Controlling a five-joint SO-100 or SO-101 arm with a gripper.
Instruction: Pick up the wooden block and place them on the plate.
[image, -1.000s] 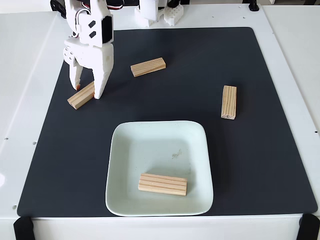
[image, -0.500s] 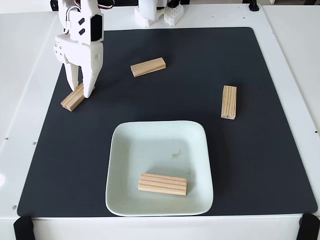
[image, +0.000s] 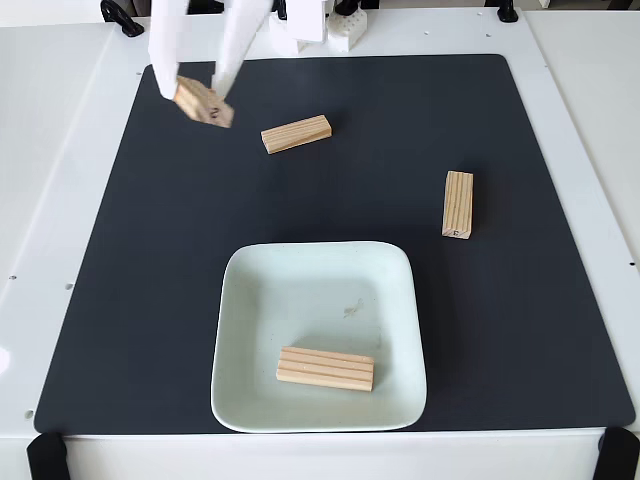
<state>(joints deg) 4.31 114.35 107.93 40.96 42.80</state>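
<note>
Wooden block (image: 325, 368), grained and rectangular, lay in the square plate (image: 252, 300); the gripper (image: 196, 90) clamped another block (image: 204, 103) far left.

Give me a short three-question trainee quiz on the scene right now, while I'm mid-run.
1. True or false: the pincer is holding a wooden block clear of the black mat.
2. How many blocks lie on the mat, outside the plate? A) one B) two C) three
3. Fill in: the block on the plate lies near its ___ edge in the fixed view.

Key:
1. True.
2. B: one near the top middle, one at the right.
3. Bottom.
</note>
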